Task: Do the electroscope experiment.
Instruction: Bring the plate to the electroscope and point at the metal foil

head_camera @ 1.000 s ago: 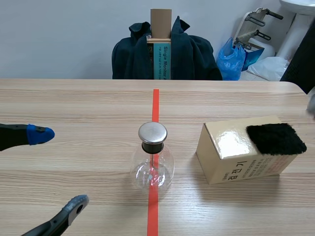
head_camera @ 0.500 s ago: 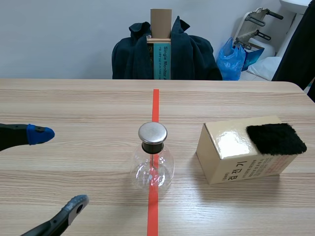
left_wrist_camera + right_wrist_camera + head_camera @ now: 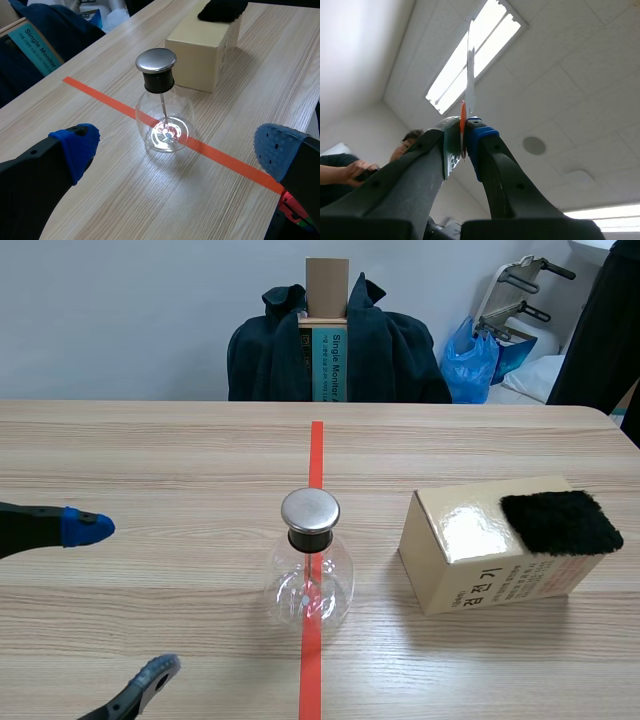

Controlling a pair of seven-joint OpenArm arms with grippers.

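Observation:
The electroscope (image 3: 310, 568), a clear glass flask with a round metal cap and a rod inside, stands on the red tape line at the table's middle. In the left wrist view the flask (image 3: 163, 107) is ahead of my left gripper (image 3: 175, 150), which is open with its blue pads wide apart. That left gripper (image 3: 120, 602) is low at the scene's left, apart from the flask. My right gripper (image 3: 464, 137) points up at the ceiling, shut on a thin pale strip (image 3: 470, 70) with an orange end.
A tan cardboard box (image 3: 480, 560) lies right of the flask with a black fuzzy cloth (image 3: 560, 522) on its top. A chair draped with dark jackets (image 3: 335, 350) stands behind the table. A black shape (image 3: 605, 330) fills the far right edge. A person (image 3: 350, 170) is at the left of the right gripper in the right wrist view.
My left gripper has barely moved, its fingers still apart. The black shape at the scene's right edge has grown larger. The flask and box have not moved.

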